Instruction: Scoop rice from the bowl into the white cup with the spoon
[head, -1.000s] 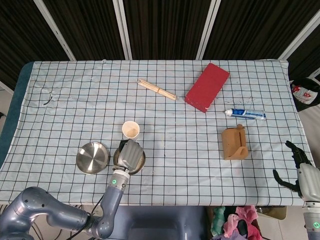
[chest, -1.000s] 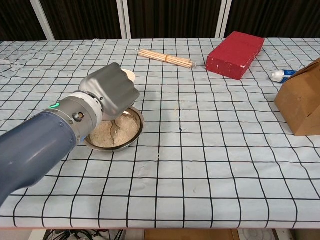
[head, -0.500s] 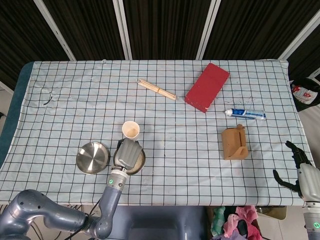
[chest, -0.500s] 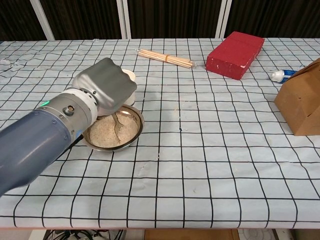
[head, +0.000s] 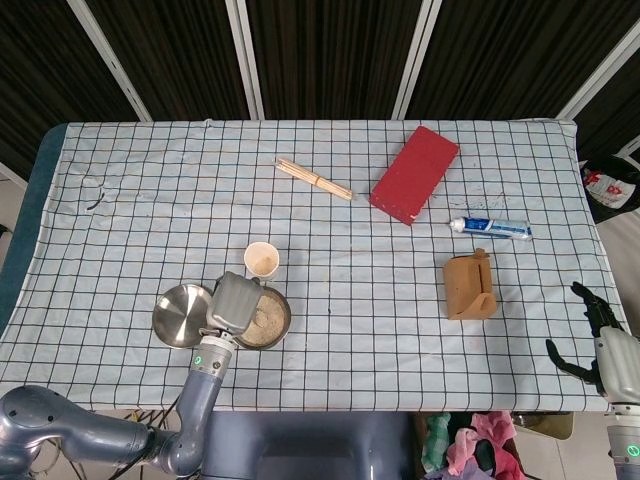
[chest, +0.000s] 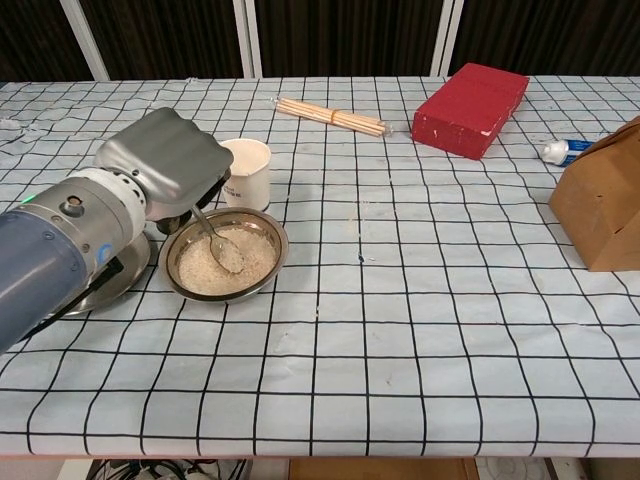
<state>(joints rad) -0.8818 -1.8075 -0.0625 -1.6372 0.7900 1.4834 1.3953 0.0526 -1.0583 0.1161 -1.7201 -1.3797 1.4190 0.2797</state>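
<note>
Over rice bowl (chest: 262, 279), spoon (chest: 218, 244) in left hand (chest: 165, 160) fingers.

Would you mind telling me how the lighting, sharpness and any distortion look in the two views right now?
Head view: even, soft overhead light with faint shadows, everything sharp, the tablecloth grid nearly straight. Chest view: the left hand looms large and slightly soft from being close to the lens, with a mild sheen on its back; the spoon and rice bowl stay clear; the grid lines bow slightly toward the edges.

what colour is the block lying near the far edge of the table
The block is red, with pale scuffs along its edges; the chest view shows it best.
</note>
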